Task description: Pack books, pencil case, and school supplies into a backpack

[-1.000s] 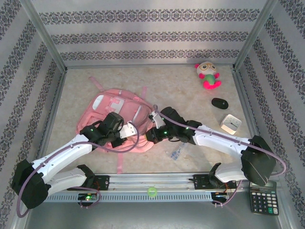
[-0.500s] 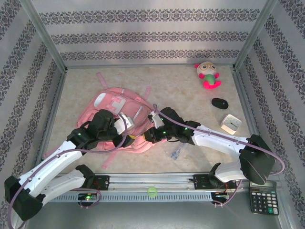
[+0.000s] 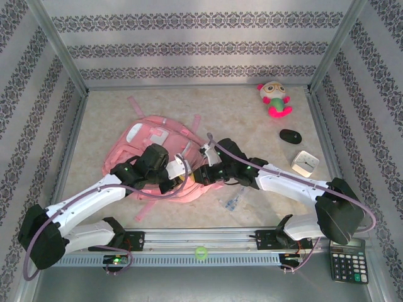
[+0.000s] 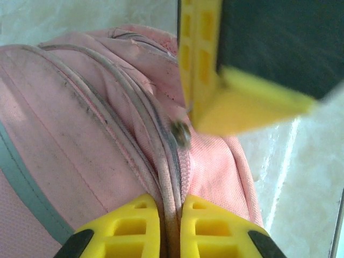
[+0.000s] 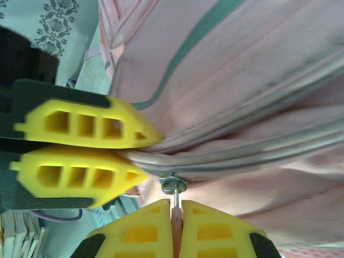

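The pink backpack (image 3: 148, 141) lies flat left of the table's centre. My left gripper (image 3: 184, 176) is at its near right edge, shut on the grey piping beside the zip; in the left wrist view the gripper (image 4: 171, 207) pinches that seam of the backpack (image 4: 80, 134). My right gripper (image 3: 198, 176) faces it from the right, and in the right wrist view the gripper (image 5: 177, 207) is shut on the zipper pull (image 5: 173, 188). A clear packet of school supplies (image 3: 232, 202) lies on the table just right of the bag. The books show at the lower left edge of the right wrist view; the pencil case is out of view.
A pink-and-green plush toy (image 3: 274, 99) sits at the back right, with a black oval object (image 3: 290, 136) and a white square clock (image 3: 305, 163) nearer. A black calculator (image 3: 347, 260) lies by the right arm's base. A small green ball (image 3: 201, 253) rests on the front rail.
My left gripper drew back to the left and opened, then came right again to the bag's near edge and closed on the seam. The right gripper kept hold of the zipper pull.
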{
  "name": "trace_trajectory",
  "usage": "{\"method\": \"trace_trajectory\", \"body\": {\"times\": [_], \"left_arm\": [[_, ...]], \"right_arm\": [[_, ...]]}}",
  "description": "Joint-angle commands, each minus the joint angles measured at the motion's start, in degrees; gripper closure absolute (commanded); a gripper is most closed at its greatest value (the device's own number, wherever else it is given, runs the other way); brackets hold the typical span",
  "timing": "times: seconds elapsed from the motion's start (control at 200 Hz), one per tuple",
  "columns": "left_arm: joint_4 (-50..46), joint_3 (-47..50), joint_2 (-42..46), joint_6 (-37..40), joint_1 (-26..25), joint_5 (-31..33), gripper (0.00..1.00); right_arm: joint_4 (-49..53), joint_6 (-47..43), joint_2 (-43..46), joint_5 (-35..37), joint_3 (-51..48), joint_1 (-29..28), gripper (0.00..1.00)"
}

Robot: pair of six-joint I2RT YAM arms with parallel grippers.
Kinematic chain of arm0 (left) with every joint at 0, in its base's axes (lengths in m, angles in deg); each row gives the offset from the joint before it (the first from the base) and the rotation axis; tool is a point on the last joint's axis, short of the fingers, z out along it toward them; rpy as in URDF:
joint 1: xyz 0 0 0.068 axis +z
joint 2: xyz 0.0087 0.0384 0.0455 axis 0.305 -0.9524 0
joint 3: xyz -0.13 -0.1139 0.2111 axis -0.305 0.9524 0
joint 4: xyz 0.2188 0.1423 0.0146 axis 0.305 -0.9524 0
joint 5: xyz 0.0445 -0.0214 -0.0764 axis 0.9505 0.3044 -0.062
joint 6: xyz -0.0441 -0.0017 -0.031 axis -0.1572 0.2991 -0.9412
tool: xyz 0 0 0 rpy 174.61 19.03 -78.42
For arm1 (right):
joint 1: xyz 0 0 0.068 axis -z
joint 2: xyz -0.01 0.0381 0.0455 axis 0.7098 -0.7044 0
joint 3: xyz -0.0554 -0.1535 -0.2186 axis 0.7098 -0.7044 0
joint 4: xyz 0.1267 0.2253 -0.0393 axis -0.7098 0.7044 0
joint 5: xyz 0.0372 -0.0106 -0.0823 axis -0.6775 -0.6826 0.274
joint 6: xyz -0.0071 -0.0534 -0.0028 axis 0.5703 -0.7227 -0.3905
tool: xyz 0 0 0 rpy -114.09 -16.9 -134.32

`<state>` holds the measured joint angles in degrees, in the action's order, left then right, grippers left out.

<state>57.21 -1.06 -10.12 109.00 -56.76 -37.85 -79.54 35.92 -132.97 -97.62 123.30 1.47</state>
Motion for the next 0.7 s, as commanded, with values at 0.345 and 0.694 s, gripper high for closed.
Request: {"method": "trace_trajectory", "body": {"times": [0.345,0.694], "left_arm": [[-25.1,0.6,5.6,13.8,0.0,10.1,0.96],[-31.3,0.9,10.2,12.9,5.5,26.0,0.88]], "right_arm": [[-0.1,-5.2,2.8,-0.2,-4.3,12.0,1.00],[-2.4,-0.5,3.8,2.7,-4.9,3.4,1.00]]}}
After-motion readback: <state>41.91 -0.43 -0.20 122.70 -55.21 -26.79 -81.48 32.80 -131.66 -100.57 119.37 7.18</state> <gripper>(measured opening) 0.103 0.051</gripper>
